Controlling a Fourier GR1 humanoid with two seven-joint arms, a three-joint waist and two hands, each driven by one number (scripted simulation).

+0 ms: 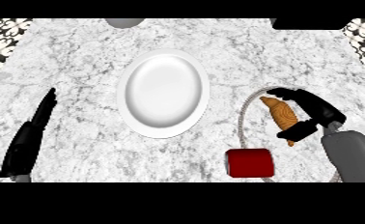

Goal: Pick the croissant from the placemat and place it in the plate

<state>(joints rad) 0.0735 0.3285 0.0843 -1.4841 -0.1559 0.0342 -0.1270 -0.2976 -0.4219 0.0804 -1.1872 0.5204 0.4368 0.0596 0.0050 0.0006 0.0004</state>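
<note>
- The croissant [281, 114] is lying on the placemat [246, 114], well to the right of the plate [163, 92], with a band of bare counter [85, 63] between mat and plate.
- Its long axis is running from its upper-left tip, the end nearer the plate, down to its lower-right tip, so it is lying slanted rather than square to the plate.
- The right hand [314, 109] is arching over the croissant from the side away from the plate: fingers are curling round near the upper tip and the thumb is crossing near the lower end, so the hand is bracketing it along its length. It is not holding the croissant yet; the fingers are still open around it.
- The left hand [39, 117] is resting well to the left of the plate, fingers straight and holding nothing; it is far from the croissant, so the right hand is clearly the nearer one.
- A red cup [250, 162] is lying on its side on the mat's near edge, below the croissant and lower right of the plate.
- Judging from this, the coming move is to close the fingers on the croissant.
</note>
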